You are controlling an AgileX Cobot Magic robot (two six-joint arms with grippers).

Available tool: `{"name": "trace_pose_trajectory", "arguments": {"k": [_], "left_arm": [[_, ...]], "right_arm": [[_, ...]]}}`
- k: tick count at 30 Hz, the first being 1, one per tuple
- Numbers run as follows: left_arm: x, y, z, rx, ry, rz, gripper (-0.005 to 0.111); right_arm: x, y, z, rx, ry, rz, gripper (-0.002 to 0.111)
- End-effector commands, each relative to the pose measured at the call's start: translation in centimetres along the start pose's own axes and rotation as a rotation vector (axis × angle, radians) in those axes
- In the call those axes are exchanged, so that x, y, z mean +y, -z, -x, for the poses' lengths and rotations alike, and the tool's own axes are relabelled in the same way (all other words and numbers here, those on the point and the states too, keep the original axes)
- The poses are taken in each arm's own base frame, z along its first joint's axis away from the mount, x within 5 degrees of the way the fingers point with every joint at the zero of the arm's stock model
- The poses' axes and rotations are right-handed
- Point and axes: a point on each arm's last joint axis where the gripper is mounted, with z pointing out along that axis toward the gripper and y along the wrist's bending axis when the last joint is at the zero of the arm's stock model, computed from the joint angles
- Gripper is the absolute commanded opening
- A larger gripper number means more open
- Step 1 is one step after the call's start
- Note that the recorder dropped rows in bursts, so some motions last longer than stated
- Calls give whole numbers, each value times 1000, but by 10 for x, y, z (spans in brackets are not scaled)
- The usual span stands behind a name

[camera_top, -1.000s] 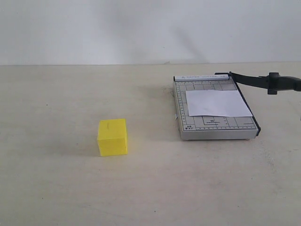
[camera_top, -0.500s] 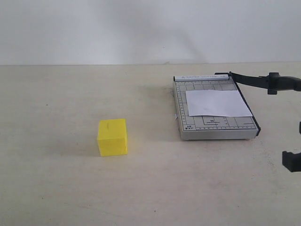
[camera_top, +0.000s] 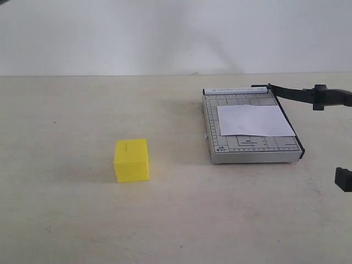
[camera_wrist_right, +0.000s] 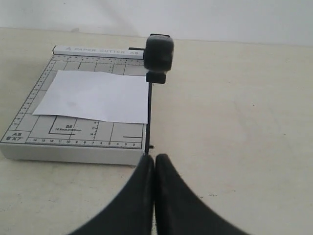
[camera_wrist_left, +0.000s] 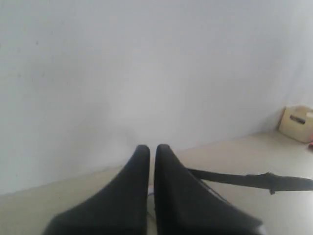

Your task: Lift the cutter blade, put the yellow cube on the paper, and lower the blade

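The yellow cube [camera_top: 132,160] sits on the table, left of the grey gridded cutter base [camera_top: 215,124]. The white paper [camera_top: 256,120] lies flat on that base. The cutter blade [camera_top: 291,93] is lifted off the base and slants out to the right, ending in its thick black handle [camera_top: 331,97]. In the right wrist view, my right gripper [camera_wrist_right: 155,156] is shut and empty just in front of the base's near corner [camera_wrist_right: 122,155], in line with the blade's handle [camera_wrist_right: 159,51] and beside the paper [camera_wrist_right: 95,96]. My left gripper [camera_wrist_left: 152,147] is shut and empty, held high, with the blade [camera_wrist_left: 234,177] beyond it.
A dark part of my right arm [camera_top: 344,179] shows at the exterior view's right edge, below the cutter. A small tan box [camera_wrist_left: 297,123] stands far off in the left wrist view. A white wall backs the table.
A dark part of the right arm entered at the right edge and now sits slightly higher, showing less. Cube, paper and blade have not moved.
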Motion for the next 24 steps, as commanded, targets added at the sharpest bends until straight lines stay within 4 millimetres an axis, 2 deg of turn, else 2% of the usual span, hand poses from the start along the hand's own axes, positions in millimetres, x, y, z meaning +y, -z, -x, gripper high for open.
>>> {"name": "trace_pose_trajectory", "arguments": {"k": [1,2,3,4,5,6,7,8,9,10,13,17,21,24], "left_arm": [[-7,-79,-19,219,15,46,4],[-25,-105,-33,295,-26,89,4],[-34,-119,-43,337,-52,128,4],[-53,-145,-66,418,-112,173,4],[-61,-158,-77,450,-148,167,4],[-75,-182,-98,495,-196,100,4],[-80,-195,-110,514,-196,66,4],[-83,-220,-131,542,-173,34,4],[-82,-233,-142,551,-147,25,4],[-80,-258,-159,557,-116,13,4],[-82,-287,-176,542,-116,-49,4],[-90,-312,-192,518,-155,-188,4],[-94,-326,-211,532,-274,-308,4],[-95,-329,-215,538,-222,-314,4]], "right_arm": [[0,0,-2,10,4,0,0],[0,0,-2,10,4,0,0],[0,0,-2,10,4,0,0],[0,0,-2,10,4,0,0],[0,0,-2,10,12,0,0],[0,0,-2,10,25,0,0],[-1,0,-2,11,13,-8,0],[-3,0,-2,10,-36,-31,0],[-5,0,-1,5,-61,-54,0],[-9,0,0,-13,-81,-94,0],[-14,1,2,-40,-108,-151,0],[-14,1,1,-28,-102,-148,0],[-15,-8,-5,17,-78,-186,0],[-15,-22,-18,112,-96,-230,0]]}}
